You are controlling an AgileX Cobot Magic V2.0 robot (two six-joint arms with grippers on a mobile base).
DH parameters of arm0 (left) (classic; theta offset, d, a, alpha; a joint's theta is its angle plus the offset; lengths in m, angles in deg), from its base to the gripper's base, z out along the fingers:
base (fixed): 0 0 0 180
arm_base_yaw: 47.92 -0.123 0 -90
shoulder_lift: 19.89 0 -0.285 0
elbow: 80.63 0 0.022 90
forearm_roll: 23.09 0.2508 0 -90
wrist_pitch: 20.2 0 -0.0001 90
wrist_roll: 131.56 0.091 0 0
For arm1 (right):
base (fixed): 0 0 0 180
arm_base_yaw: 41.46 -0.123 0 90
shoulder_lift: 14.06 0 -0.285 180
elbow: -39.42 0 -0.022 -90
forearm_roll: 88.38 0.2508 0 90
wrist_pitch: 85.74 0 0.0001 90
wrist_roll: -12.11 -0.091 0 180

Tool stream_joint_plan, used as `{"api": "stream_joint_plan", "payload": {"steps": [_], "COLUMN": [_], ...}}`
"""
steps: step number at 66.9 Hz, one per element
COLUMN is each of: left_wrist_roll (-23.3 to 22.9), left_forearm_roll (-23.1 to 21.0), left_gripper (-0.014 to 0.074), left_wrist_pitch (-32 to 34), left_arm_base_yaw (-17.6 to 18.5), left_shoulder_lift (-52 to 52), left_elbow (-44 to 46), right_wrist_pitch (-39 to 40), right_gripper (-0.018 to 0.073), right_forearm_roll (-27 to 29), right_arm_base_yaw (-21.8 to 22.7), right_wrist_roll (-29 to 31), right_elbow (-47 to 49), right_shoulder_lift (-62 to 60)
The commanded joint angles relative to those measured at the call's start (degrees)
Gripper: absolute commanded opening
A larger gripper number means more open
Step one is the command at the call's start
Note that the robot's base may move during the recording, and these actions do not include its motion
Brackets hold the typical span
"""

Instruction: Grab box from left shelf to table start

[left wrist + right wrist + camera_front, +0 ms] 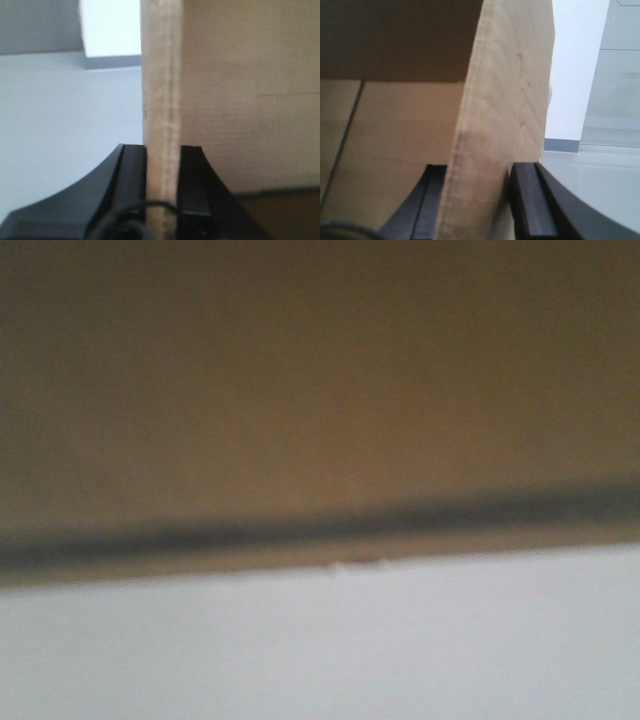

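In the front view, which is blurred, the box fills the whole upper part of the picture as a plain brown cardboard face. A dark band runs along it just above its lower edge. Below this edge lies the white table, from the left side to the right side. I cannot tell if the box rests on the tabletop or hangs just above it. In the left wrist view, the left gripper is clenched on an upright cardboard wall of the box, with one black finger on each side of the wall and pressed against it. In the right wrist view, the right gripper grasps another upright cardboard wall in the same way, and the brown inner side of the box shows at the left of it.
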State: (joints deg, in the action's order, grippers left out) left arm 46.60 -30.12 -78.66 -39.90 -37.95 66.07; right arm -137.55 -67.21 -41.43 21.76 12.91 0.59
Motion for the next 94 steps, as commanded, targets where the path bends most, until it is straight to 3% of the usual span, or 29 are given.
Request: {"api": "stream_joint_plan", "payload": {"steps": [1, 9, 26, 36, 94], "left_wrist_roll": [-0.03, -0.03, -0.03, -0.03, -0.03], "left_forearm_roll": [3.15, 3.15, 3.15, 3.02, 2.78], "left_gripper": [-0.0092, -0.0092, -0.0092, -0.0092, -0.0092], "left_wrist_pitch": [7.26, 7.26, 9.31, 11.17, 11.17], "left_arm_base_yaw": [0.22, 0.51, 7.08, 8.99, 8.87], "left_shoulder_lift": [-0.94, -0.94, -0.94, -0.94, -0.94], "left_elbow": [-1.92, -6.71, -15.13, -15.87, -15.87], "right_wrist_pitch": [10.85, 10.78, 10.80, 10.74, 10.54], "right_gripper": [0.0063, 0.0063, 0.0063, 0.0063, 0.0063], "right_forearm_roll": [-0.20, -0.20, -0.20, -0.20, -0.20], "right_arm_base_yaw": [0.06, 0.06, 0.06, 0.06, 0.06], "right_wrist_roll": [0.33, 0.33, 0.33, 0.33, 0.33], "right_elbow": [1.61, 1.61, 1.61, 1.61, 1.61], "right_shoulder_lift": [1.45, 1.45, 1.59, 1.59, 1.59]}}
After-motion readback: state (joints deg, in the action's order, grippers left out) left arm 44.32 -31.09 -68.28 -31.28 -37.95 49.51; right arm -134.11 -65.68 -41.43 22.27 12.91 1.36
